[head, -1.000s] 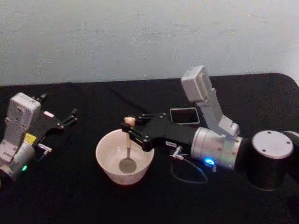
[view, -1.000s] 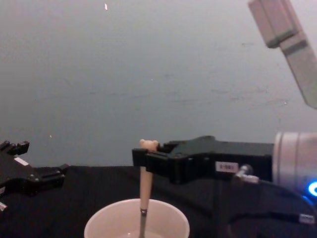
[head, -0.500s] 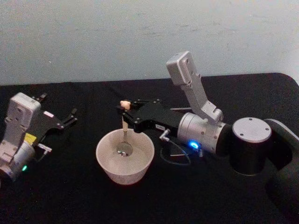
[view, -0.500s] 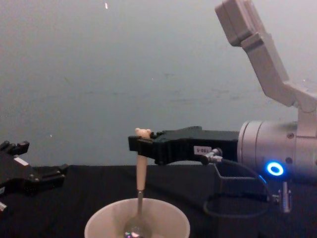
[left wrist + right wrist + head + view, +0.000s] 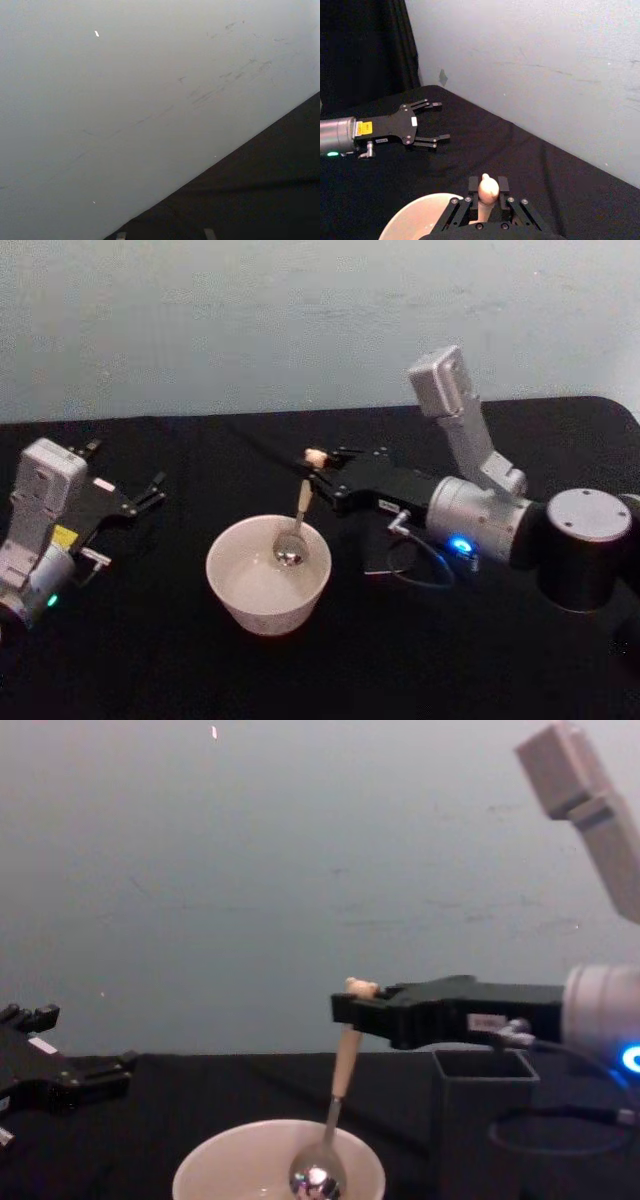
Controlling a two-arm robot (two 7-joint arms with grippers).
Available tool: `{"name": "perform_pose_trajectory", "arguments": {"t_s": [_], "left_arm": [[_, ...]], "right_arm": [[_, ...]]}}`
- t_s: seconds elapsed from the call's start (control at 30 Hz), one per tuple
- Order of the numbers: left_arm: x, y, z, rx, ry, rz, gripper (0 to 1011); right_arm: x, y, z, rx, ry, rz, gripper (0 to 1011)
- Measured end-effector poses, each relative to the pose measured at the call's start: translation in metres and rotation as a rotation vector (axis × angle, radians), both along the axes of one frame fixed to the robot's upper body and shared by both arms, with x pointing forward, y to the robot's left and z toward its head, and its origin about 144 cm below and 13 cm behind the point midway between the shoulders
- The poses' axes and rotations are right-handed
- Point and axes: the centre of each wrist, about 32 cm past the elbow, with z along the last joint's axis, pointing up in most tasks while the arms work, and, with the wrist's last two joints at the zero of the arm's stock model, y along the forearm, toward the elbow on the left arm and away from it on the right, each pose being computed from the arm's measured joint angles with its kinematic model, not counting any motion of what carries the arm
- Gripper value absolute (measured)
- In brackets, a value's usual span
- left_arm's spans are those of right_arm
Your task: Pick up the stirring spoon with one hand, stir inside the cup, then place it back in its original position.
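The cream-white cup stands at the table's middle, also in the chest view and the right wrist view. The stirring spoon leans in it, its shiny bowl low against the cup's right side and its bear head on top. My right gripper is shut on the beige handle just under the head. The dark grey holder stands right of the cup, below the right arm. My left gripper rests open at the far left.
A black cloth covers the table, with a pale wall behind. A thin cable loops down from the right wrist beside the cup. The left arm lies along the table's left edge.
My right gripper has swung to the right with the spoon. The bowl slid from the cup's middle to its right side and the spoon now tilts. The holder has come into the chest view.
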Motion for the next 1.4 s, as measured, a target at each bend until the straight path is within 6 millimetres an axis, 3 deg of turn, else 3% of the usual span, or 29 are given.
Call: {"name": "perform_pose_trajectory", "arguments": {"t_s": [0.27, 0.57, 1.0, 1.4], "left_arm": [[0.000, 0.000, 0.000, 0.000, 0.000, 0.000, 1001], [0.000, 0.000, 0.000, 0.000, 0.000, 0.000, 1001], [0.000, 0.000, 0.000, 0.000, 0.000, 0.000, 1001], [0.000, 0.000, 0.000, 0.000, 0.000, 0.000, 1001]], "right_arm": [[-0.018, -0.019, 0.001, 0.010, 0.020, 0.034, 218], [-0.036, -0.019, -0.002, -0.002, 0.039, 0.105, 218], [-0.043, -0.001, -0.001, -0.002, 0.036, 0.159, 218], [-0.027, 0.027, -0.001, -0.019, 0.013, 0.131, 218]]}}
